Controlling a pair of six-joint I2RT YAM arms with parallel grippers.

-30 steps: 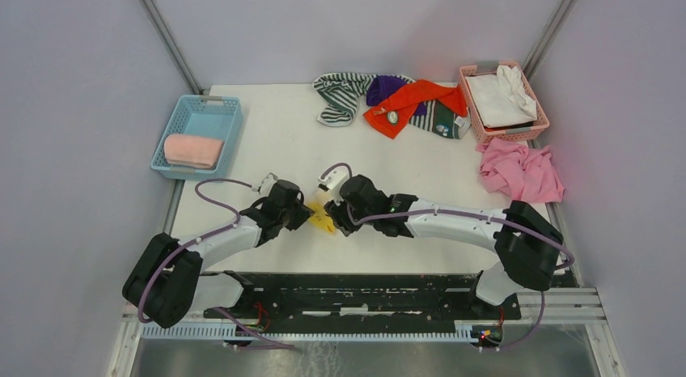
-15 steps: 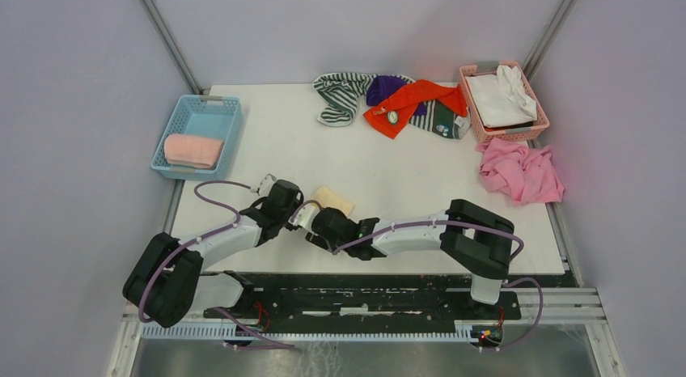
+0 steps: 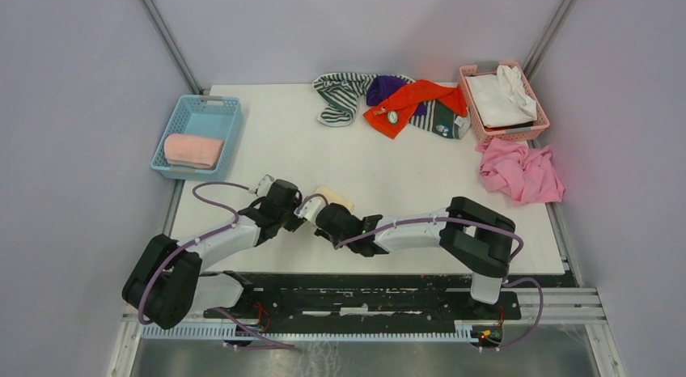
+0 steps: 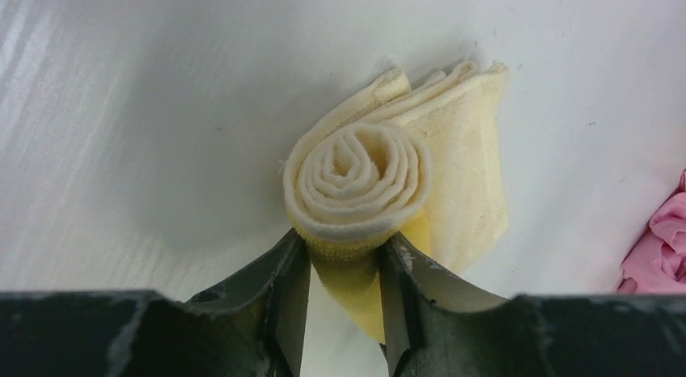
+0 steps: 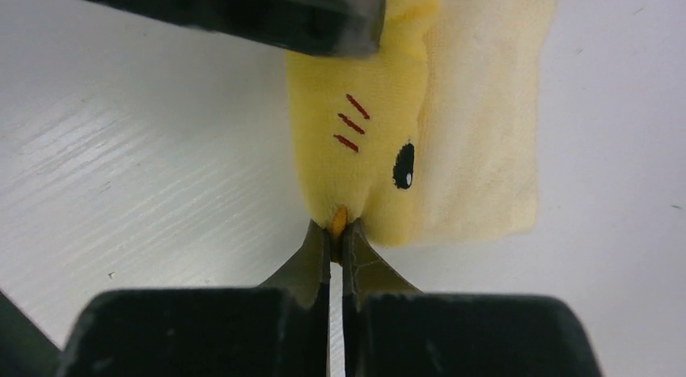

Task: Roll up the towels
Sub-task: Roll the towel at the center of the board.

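Observation:
A pale yellow towel (image 3: 334, 196) lies rolled near the table's front, its spiral end (image 4: 356, 171) facing the left wrist camera. My left gripper (image 4: 344, 252) holds the roll's lower end, one finger pressed on each side. My right gripper (image 5: 336, 229) is shut, pinching a small fold at the edge of the same towel (image 5: 364, 150), which carries a printed eye and red dashes. In the top view both grippers meet at the towel, the left gripper (image 3: 298, 214) from the left and the right gripper (image 3: 322, 215) from the near side. More towels lie at the back: striped (image 3: 340, 94), purple (image 3: 384, 87), orange-red (image 3: 408, 102).
A blue basket (image 3: 198, 110) at the left holds a folded pink towel (image 3: 192, 150). A pink basket (image 3: 477, 126) at the back right holds white cloth. A crumpled pink towel (image 3: 522, 171) lies by the right edge. A dark green cloth (image 3: 441, 118) lies beside the orange-red one.
My right arm lowered its gripper, then closed on the towel's edge. The left gripper stayed at the roll and its jaws widened a little.

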